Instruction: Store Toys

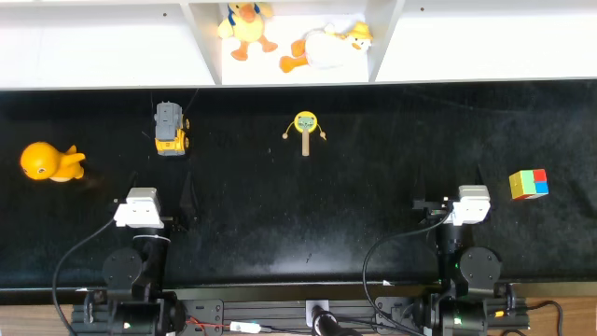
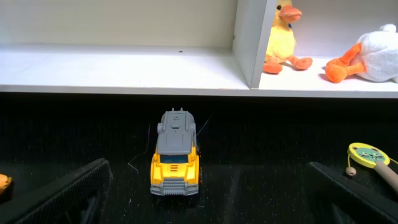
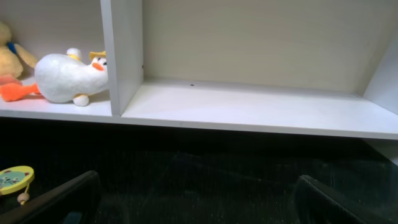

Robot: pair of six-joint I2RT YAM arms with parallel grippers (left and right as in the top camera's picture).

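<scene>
I see the table (image 1: 392, 159) black and the shelf (image 1: 93, 47) plain white. The plush duck (image 1: 246, 24) is yellow with orange feet, the plush bird (image 1: 325, 50) is white with orange feet and a yellow cap, and the toy truck (image 1: 171, 129) has two colours: yellow body, grey top. The round duck (image 1: 48, 162) is orange-yellow, the small drum (image 1: 305, 122) has a yellow rim around a green face, and the cube (image 1: 528, 184) shows yellow, green, red and blue squares.
</scene>
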